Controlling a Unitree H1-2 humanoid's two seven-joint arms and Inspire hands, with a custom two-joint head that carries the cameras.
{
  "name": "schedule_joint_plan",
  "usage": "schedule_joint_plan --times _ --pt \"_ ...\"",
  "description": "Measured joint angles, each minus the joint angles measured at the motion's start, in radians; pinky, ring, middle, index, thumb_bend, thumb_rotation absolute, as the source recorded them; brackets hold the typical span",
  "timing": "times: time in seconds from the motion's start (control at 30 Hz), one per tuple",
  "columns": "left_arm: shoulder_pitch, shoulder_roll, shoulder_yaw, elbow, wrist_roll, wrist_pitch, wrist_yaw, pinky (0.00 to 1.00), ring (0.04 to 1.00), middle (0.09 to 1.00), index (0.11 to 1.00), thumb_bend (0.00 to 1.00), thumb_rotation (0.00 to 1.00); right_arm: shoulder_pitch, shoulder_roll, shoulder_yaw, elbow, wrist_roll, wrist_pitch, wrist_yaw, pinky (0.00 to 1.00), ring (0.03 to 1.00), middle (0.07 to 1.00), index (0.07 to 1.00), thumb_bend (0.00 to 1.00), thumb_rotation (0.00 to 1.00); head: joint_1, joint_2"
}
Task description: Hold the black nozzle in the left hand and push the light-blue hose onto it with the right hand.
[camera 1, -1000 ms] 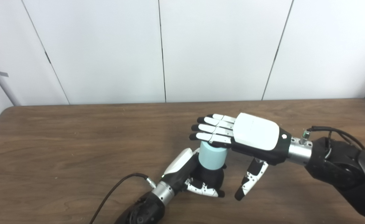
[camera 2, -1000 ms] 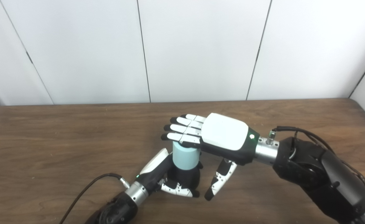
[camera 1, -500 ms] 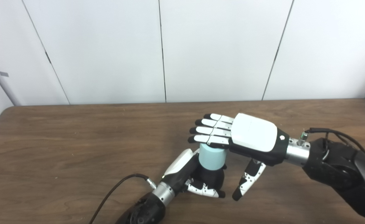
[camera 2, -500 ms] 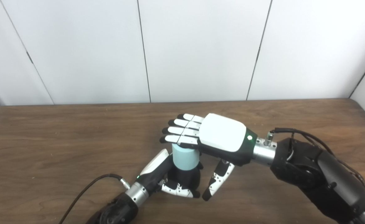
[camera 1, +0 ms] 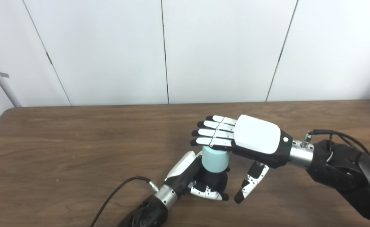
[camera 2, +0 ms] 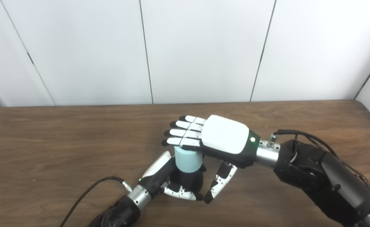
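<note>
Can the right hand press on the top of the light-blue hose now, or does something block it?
Probably yes. The right hand lies flat, fingers over the light-blue hose, nothing between them. The left hand grips the black nozzle below.

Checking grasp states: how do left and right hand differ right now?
The left hand is curled shut around the black nozzle; the right hand is flat, fingers extended, gripping nothing. The left sits low by the table; the right lies palm-down on top of the light-blue hose. Both are white-and-black.
</note>
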Motion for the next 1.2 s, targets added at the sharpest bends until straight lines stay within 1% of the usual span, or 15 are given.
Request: schedule_joint_plan --times 0.1,0.43,0.67,1.2 --pt "0.0 0.0 0.0 0.0 -0.003 0.0 -0.005 1.0 0.945 0.835 0.484 0.52 0.07 0.003 -0.003 0.0 0.0 0.008 0.0 -0.002 0.95 0.966 0.936 0.886 0.81 0.49 0.002 0.002" --pt "0.003 0.0 0.001 -0.006 -0.005 0.0 -0.016 1.0 0.947 0.829 0.484 0.52 0.07 0.03 -0.014 0.007 0.001 0.022 0.0 -0.047 0.94 0.962 0.947 0.914 0.81 0.48 -0.002 0.009" --pt "0.007 0.001 0.001 -0.012 -0.005 0.0 -0.02 1.0 0.946 0.827 0.484 0.52 0.07 0.038 -0.036 0.031 0.007 0.016 -0.001 -0.095 0.96 0.977 0.97 0.942 0.8 0.48 -0.002 0.014" --pt "0.01 0.002 0.001 -0.016 -0.005 0.001 -0.023 1.0 0.946 0.833 0.485 0.52 0.07 0.042 -0.036 0.035 0.009 0.008 -0.001 -0.109 0.96 0.978 0.972 0.943 0.79 0.47 -0.002 0.017"
